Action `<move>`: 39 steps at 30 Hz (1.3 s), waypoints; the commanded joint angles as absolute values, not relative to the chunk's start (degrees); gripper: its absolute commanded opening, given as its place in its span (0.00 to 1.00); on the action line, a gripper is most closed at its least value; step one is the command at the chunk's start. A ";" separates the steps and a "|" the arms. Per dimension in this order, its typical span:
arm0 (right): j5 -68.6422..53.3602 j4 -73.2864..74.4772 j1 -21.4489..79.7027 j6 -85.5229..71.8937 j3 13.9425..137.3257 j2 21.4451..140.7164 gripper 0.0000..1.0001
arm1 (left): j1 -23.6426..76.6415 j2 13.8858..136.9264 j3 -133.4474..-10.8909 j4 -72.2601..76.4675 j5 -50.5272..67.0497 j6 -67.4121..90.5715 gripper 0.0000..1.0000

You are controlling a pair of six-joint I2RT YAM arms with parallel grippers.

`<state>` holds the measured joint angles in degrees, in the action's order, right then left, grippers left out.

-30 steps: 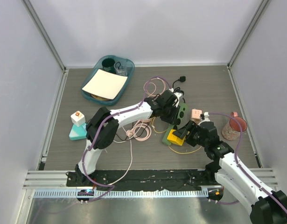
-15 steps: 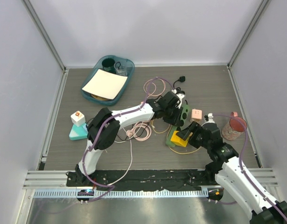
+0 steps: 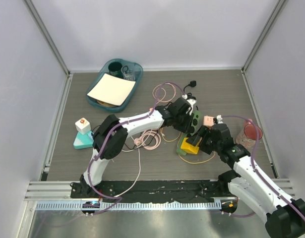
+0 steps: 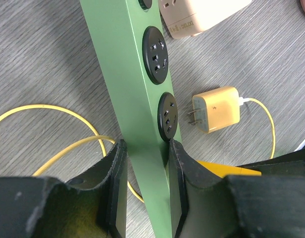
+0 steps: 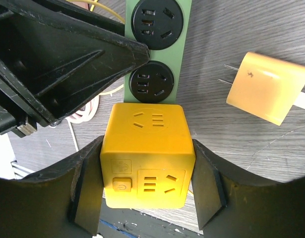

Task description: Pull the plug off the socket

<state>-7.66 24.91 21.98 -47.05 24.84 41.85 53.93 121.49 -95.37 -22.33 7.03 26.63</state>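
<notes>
While the green strip (image 4: 127,74) is clamped across its thickness by the left claw (image 4: 145,148), with one finger pressed against the socket face and the other against the back, the yellow cube (image 5: 147,144) is gripped by the right claw (image 5: 147,163), one finger closed on each side face. In the right wrist view the cube is seen sitting over the strip (image 5: 184,59), just below two uncovered black sockets. Whether its pins are seated in a socket cannot be told, since the underside is hidden.

From above, the strip (image 3: 195,118) is seen lying slantwise near the middle of the worktop (image 3: 231,94). The left claw (image 3: 188,121) is set across it, and the right claw (image 3: 199,141) and cube (image 3: 190,144) are at its near end.

A small yellow charger (image 4: 216,109) is laid flat just beside the strip, apart from it, with its prongs turned toward it. A beige adapter (image 4: 202,15) is seen close beside the strip further along. A yellow cable (image 4: 43,106) is looped on the strip's other side.
</notes>
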 commanded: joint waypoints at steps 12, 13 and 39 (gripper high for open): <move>-20.39 17.40 20.83 -49.14 26.81 38.76 0.01 | 50.10 120.49 -88.05 -19.15 -8.44 17.22 0.00; -20.30 17.40 20.83 -48.96 27.07 38.85 0.01 | 49.92 120.76 -89.20 -21.42 -6.78 17.84 0.00; -19.86 31.47 20.74 -32.95 45.17 53.44 0.01 | 49.31 117.59 -84.29 -15.29 -9.67 14.94 0.00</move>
<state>-12.27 31.03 20.38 -36.27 37.36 56.49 52.27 115.77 -86.56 -13.06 5.28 24.60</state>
